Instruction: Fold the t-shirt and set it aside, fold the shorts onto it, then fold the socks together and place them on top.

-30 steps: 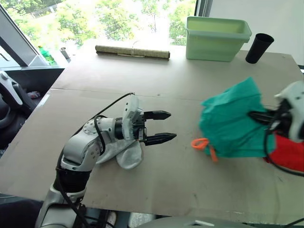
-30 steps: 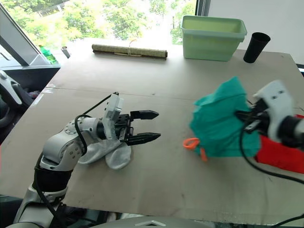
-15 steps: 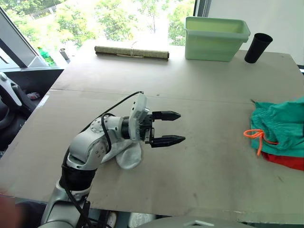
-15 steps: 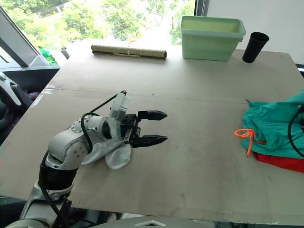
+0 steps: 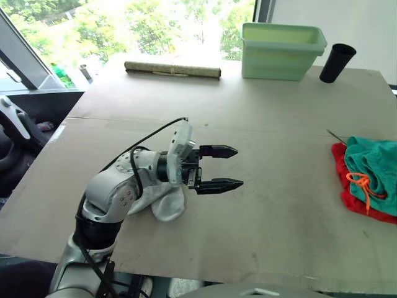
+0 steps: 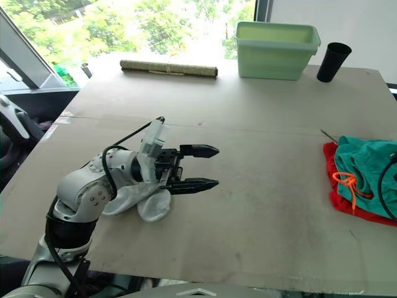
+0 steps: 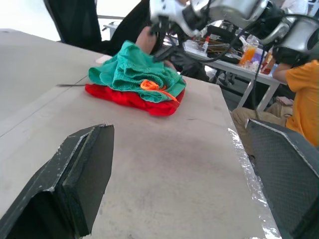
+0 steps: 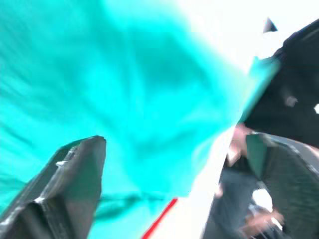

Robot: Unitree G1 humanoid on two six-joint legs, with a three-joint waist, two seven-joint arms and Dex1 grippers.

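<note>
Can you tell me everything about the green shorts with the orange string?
The teal-green fabric shorts lie bunched in a soft, rumpled heap, not neatly flat, near the table's right edge. They rest on top of the bright red t-shirt, whose edge pokes out beneath them. An orange drawstring loops and trails over their front. The cloth looks thin and crinkly, with gathered folds. The right gripper is open close over the teal cloth.

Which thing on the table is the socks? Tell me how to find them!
Start at the big brown table and find the robot's left arm lying on its left side. The socks are the soft, light grey bundle tucked under that arm, just behind the left pincer. They are far smaller and paler than the teal shorts across the table.
</note>
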